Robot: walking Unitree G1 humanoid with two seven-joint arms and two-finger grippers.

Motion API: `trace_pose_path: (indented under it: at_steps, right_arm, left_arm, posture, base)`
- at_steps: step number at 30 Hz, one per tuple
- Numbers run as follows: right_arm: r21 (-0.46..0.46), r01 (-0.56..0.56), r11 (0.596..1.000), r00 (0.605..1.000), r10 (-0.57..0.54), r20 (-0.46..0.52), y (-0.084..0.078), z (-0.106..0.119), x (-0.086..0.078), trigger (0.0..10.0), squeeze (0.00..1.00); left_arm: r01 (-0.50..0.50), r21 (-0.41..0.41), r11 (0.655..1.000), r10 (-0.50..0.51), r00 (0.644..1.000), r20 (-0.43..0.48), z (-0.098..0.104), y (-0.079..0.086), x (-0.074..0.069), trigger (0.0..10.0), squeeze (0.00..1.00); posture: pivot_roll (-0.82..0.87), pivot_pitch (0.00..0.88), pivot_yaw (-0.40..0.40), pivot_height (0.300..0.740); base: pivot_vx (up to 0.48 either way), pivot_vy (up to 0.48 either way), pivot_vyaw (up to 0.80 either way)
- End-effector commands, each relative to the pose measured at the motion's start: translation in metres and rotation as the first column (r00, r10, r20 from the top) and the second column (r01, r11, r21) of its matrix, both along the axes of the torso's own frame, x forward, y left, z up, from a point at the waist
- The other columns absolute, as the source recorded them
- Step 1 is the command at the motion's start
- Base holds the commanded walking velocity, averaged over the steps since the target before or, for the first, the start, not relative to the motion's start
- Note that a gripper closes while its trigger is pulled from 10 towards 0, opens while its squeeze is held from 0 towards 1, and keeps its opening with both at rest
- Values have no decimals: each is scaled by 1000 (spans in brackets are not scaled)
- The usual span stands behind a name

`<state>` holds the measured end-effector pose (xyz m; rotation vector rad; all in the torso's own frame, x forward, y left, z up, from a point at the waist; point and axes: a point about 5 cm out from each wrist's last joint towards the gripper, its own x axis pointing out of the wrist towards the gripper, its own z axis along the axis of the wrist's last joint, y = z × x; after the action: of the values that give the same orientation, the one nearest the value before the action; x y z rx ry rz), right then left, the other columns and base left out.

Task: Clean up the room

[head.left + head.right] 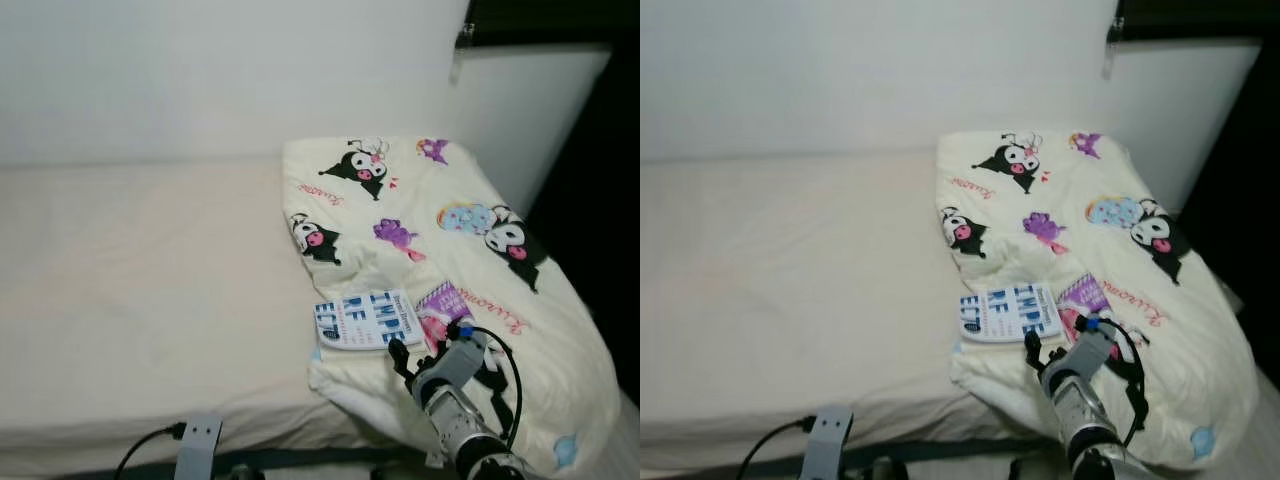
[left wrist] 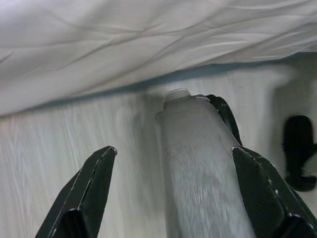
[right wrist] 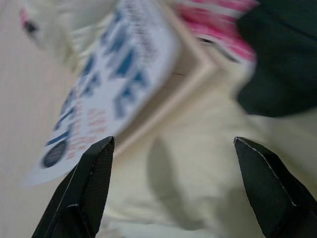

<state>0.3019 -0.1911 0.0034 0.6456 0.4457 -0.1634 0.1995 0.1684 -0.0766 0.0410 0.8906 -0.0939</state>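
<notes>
A white book with big blue letters (image 1: 366,319) lies flat on a cream cartoon-print comforter (image 1: 450,200), near the bed's front edge. My right gripper (image 1: 415,352) hovers just in front of the book's near right corner, open, with nothing between its fingers. In the right wrist view the book (image 3: 114,74) lies just beyond the spread fingertips (image 3: 99,163). A purple and pink print on the comforter shows beside the book's right side. My left gripper (image 2: 173,148) hangs low over the pale floor beside the bed, open.
The cream bed sheet (image 1: 150,270) spreads to the left of the comforter, against a white wall. A dark gap (image 1: 610,200) runs along the bed's right side. In the left wrist view a grey tube (image 2: 198,173) stands between the fingers, and a black object (image 2: 297,148) lies on the floor.
</notes>
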Motion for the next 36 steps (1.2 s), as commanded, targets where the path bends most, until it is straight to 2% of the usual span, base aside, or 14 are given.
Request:
trace_pose_path:
  at_steps: [1,4,6,11,13,14,16,20,23,25,27,29,36]
  right_arm:
    - [22,22,999,999,-23,26,-3,6,5,10000,0]
    - [64,67,996,996,-71,62,-11,12,9,10000,0]
    - [64,67,996,996,-71,62,-11,12,9,10000,0]
    - [149,69,986,987,-89,131,-12,23,17,10000,0]
    - [210,45,977,977,-86,193,-9,31,23,10000,0]
    - [210,45,977,977,-86,193,-9,31,23,10000,0]
    - [278,-20,960,960,-59,275,-3,43,32,10000,0]
    - [305,-67,950,948,-35,318,3,50,36,10000,0]
    - [259,-77,963,961,2,277,9,49,38,10000,0]
    - [259,-77,963,961,2,277,9,49,38,10000,0]
    - [216,-50,975,983,10,181,12,40,35,10000,0]
    - [188,-34,981,992,11,124,14,32,31,10000,0]
    - [204,-59,977,987,26,162,17,37,33,10000,0]
  left_arm:
    - [10,23,1000,-8,995,-98,-11,5,-22,10000,0]
    - [13,25,1000,-10,995,-98,-12,6,-22,10000,0]
    - [13,25,1000,-10,995,-98,-12,6,-22,10000,0]
    - [12,23,1000,-10,995,-100,-12,6,-23,10000,0]
    - [12,21,1000,-9,995,-101,-12,6,-23,10000,0]
    - [12,21,1000,-9,995,-101,-12,6,-23,10000,0]
    - [16,22,1000,-14,995,-103,-12,6,-23,10000,0]
    - [18,19,1000,-16,994,-104,-12,7,-24,10000,0]
    - [21,18,1000,-19,994,-103,-12,7,-24,10000,0]
    - [21,18,1000,-19,994,-103,-12,7,-24,10000,0]
    - [11,13,1000,-9,995,-101,-12,7,-24,10000,0]
    - [7,12,1000,-6,995,-101,-12,8,-25,10000,0]
    - [13,22,1000,-11,994,-107,-14,10,-29,10000,0]
  posture:
    - [-84,66,31,595]
    - [-79,69,31,595]
    - [-79,69,31,595]
    - [-76,72,34,595]
    - [-77,73,36,595]
    - [-77,73,36,595]
    - [-79,76,40,595]
    - [-77,79,41,595]
    - [-73,84,44,595]
    - [-73,84,44,595]
    - [-68,94,47,595]
    - [-60,99,49,595]
    - [-50,113,59,595]
  base:
    - [0,0,0]
    - [0,0,0]
    - [0,0,0]
    - [0,0,0]
    - [0,0,0]
    - [0,0,0]
    - [0,0,0]
    - [0,0,0]
    - [0,0,0]
    - [0,0,0]
    - [0,0,0]
    - [0,0,0]
    - [0,0,0]
